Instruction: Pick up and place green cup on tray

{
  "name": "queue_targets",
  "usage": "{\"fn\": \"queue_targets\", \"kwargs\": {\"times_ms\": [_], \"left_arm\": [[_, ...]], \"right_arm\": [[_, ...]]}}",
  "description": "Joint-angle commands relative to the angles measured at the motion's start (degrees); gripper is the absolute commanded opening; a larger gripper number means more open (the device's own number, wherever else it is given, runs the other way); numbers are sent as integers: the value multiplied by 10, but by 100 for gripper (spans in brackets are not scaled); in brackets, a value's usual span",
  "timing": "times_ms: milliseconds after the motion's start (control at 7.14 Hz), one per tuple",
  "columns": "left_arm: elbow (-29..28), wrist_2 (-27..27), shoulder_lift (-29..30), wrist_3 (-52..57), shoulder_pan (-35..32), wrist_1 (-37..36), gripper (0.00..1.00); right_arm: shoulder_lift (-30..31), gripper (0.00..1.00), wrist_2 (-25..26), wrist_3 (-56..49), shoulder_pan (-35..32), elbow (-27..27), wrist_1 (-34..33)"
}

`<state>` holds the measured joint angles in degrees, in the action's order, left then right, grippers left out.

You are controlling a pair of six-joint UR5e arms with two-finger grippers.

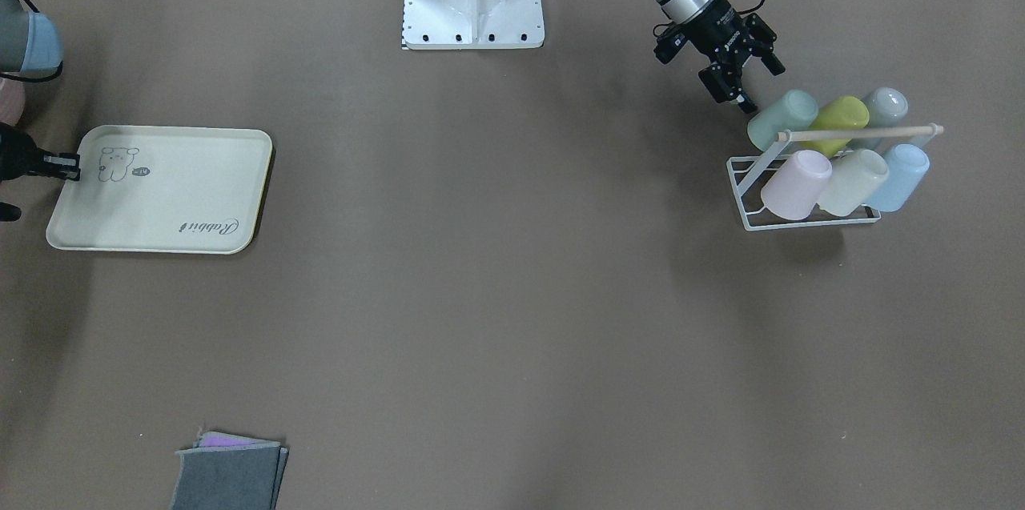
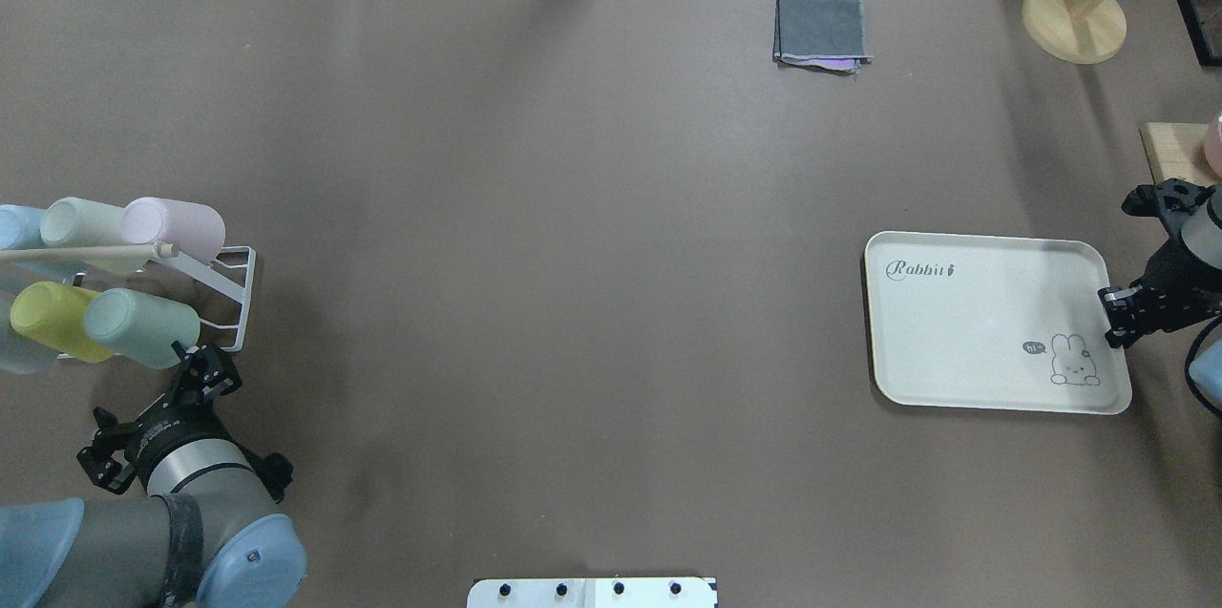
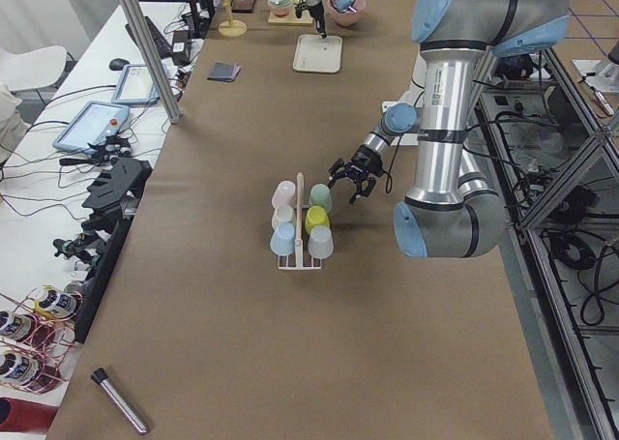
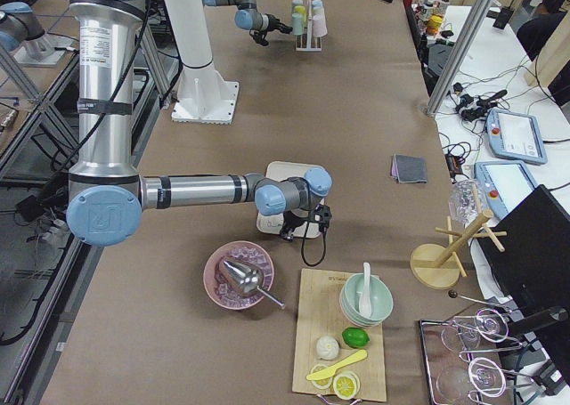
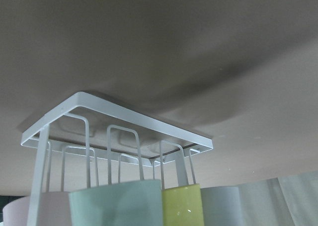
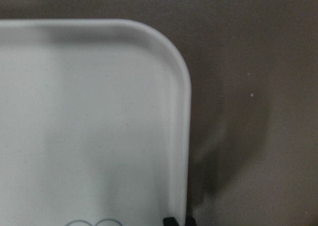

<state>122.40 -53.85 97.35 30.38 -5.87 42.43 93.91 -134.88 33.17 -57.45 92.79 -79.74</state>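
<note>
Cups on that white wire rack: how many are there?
6, all on the rack: green cup, yellow-green cup and grey cup in the row nearer the robot; pink cup, cream cup and blue cup in the far row. None seems hidden.
</note>
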Motion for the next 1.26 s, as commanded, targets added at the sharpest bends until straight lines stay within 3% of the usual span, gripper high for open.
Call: {"fn": "queue_targets", "kwargs": {"times_ms": [0,560,1121], "left_arm": [[-7,47,0,0,1,5,98],[-16,84,-8,3,5,-1,98],[-44,87,-7,-1,6,1,98]], "right_arm": [[0,0,-15,-4,-2,16,0],[0,0,-98,-32,-56,24,11],[-1,0,-140,-29,-72,24,25]]}}
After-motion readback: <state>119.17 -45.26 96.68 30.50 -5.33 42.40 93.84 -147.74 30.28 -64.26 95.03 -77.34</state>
